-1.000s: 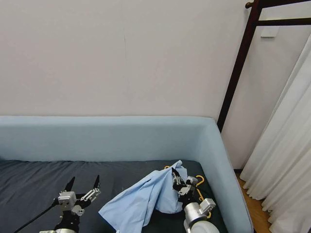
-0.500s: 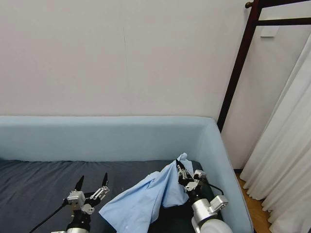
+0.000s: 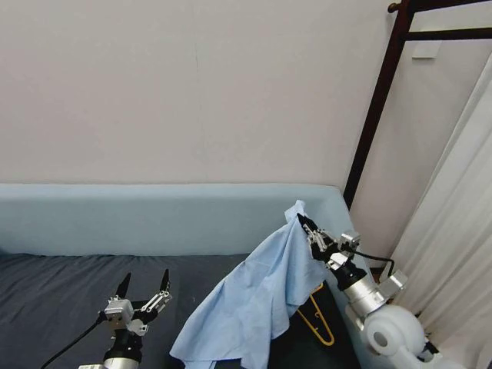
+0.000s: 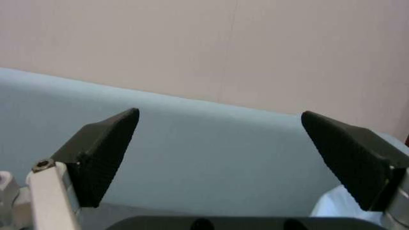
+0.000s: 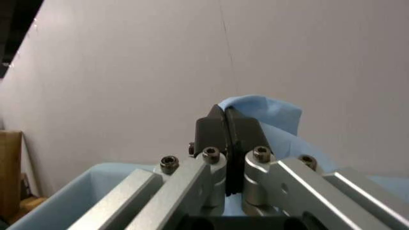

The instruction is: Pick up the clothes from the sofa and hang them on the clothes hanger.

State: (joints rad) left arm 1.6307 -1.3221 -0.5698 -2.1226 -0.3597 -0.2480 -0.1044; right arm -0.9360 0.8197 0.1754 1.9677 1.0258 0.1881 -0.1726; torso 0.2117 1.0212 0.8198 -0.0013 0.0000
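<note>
Hanging crumpled from the right gripper (image 3: 307,224), whose fingers are pinched tight on its top fold, the light blue shirt (image 3: 257,304) drapes over the right end of the sofa (image 3: 154,219). A yellow hanger (image 3: 317,317) shows just beside it. The left gripper (image 3: 145,278) hovers spread wide and empty, well left. A dark wooden rack (image 3: 374,115) stands past the right armrest, beside a white curtain (image 3: 453,231).

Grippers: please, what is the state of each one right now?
Left gripper: open, holding nothing, over the sofa.
Right gripper: shut on the shirt, raised above the seat.
</note>
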